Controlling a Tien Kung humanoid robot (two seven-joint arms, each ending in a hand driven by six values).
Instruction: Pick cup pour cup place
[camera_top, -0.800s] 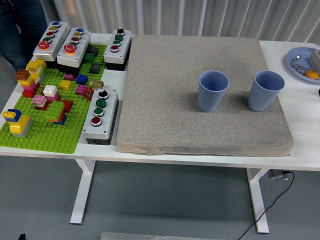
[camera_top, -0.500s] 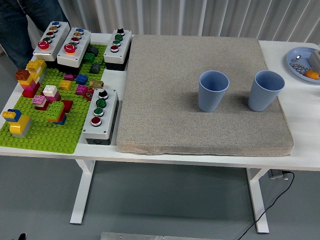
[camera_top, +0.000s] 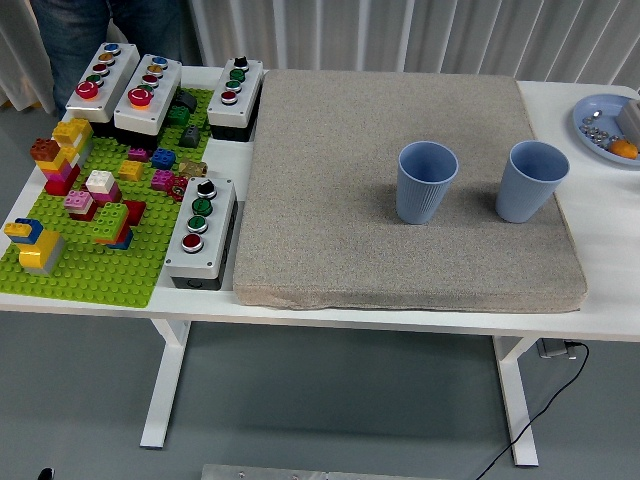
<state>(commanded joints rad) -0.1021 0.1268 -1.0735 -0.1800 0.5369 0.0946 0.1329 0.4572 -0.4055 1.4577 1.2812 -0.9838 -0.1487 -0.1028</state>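
Fingers of both hands are almost wholly out of view — only a black fingertip of the left hand shows at the bottom-left edge of the head view, so whether they are spread, curled or holding anything cannot be told.

Task objects: two blue ribbed cups stand upright and apart on the grey mat (camera_top: 330, 150), mouths up. The left cup (camera_top: 427, 181) sits at about the mat's centre. The right cup (camera_top: 532, 180) stands at 3 o'clock from the left cup, close to the mat's right edge. What is inside either cup is not clearly visible.

Governing relation: each cup's long axis is vertical, so a side grasp around the wall is the likely approach. Both cups lie on the right half of the table (camera_top: 600, 250); judged from the rig, the right arm is the nearer one — particularly for the right cup. Picking has not yet begun.

Other items: a green brick baseplate (camera_top: 90, 270) with coloured bricks at 9 o'clock, several button boxes (camera_top: 200, 230) beside it, a blue plate (camera_top: 590, 135) at 2 o'clock.

Change from the earlier frames: the cups, the mat and the bricks are where they were. A person in jeans (camera_top: 90, 40) at 11 o'clock, beyond the table, has shifted to the right along the far edge.
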